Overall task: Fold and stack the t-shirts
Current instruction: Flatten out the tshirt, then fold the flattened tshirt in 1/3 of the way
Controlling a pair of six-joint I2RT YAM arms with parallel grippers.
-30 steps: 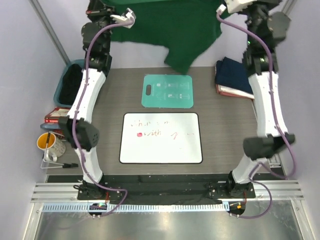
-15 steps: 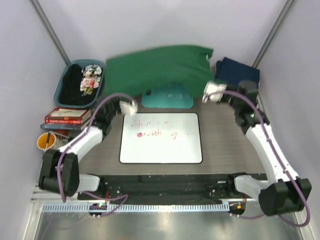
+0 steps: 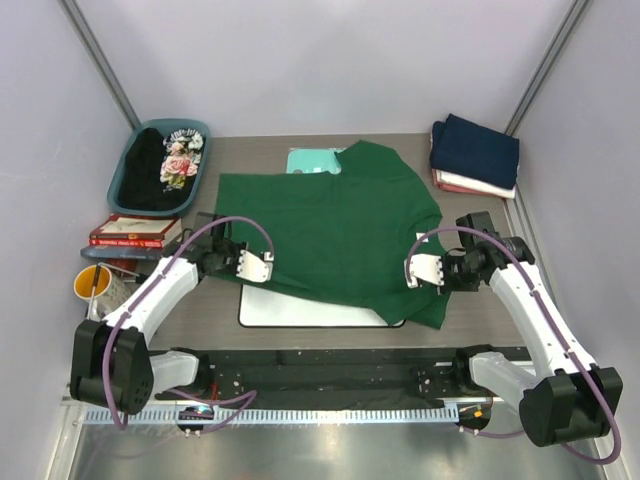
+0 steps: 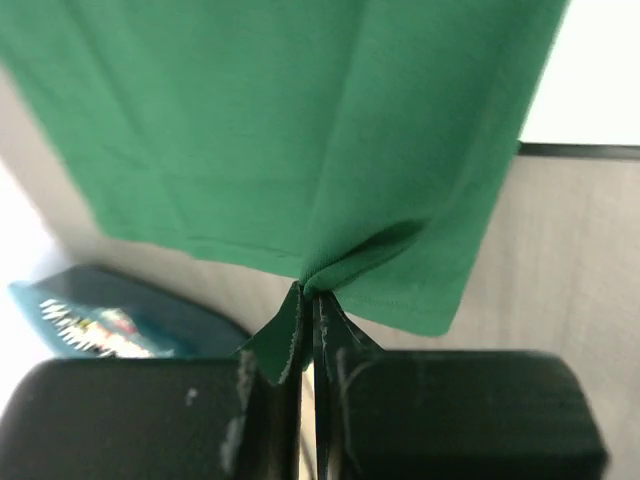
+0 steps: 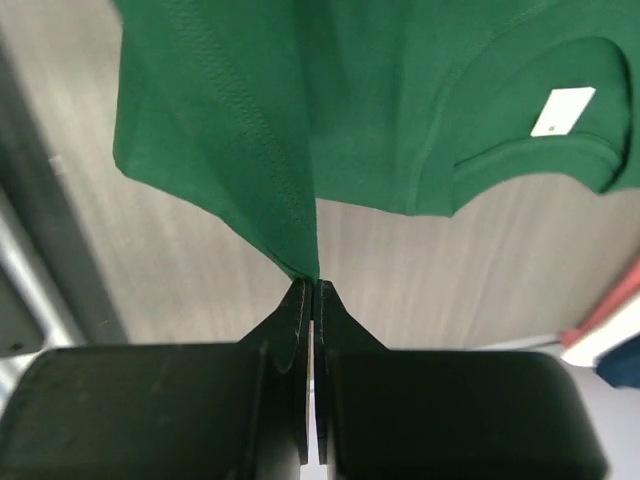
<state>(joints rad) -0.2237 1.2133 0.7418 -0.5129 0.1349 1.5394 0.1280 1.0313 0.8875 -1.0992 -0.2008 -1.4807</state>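
The dark green t-shirt (image 3: pixel 335 235) lies spread flat across the middle of the table. My left gripper (image 3: pixel 232 258) is shut on its near-left edge, and the left wrist view shows the cloth (image 4: pixel 300 150) pinched at the jaw tips (image 4: pixel 308 292). My right gripper (image 3: pixel 443 270) is shut on its near-right edge; the right wrist view shows the cloth (image 5: pixel 300 120) in the tips (image 5: pixel 312 284) and a white neck label (image 5: pixel 562 110). Folded navy (image 3: pixel 475 150), white and reddish shirts (image 3: pixel 470 185) are stacked at the back right. The black floral shirt (image 3: pixel 165 165) lies in a bin.
The whiteboard (image 3: pixel 300 315) and the teal board (image 3: pixel 312 160) are mostly covered by the green shirt. A teal bin (image 3: pixel 200 135) stands at the back left. Books (image 3: pixel 130 232) and a yellow cup (image 3: pixel 92 285) sit at the left edge.
Both arms have swung down and toward me from high at the back. The green shirt went from hanging in the air to lying spread over the boards.
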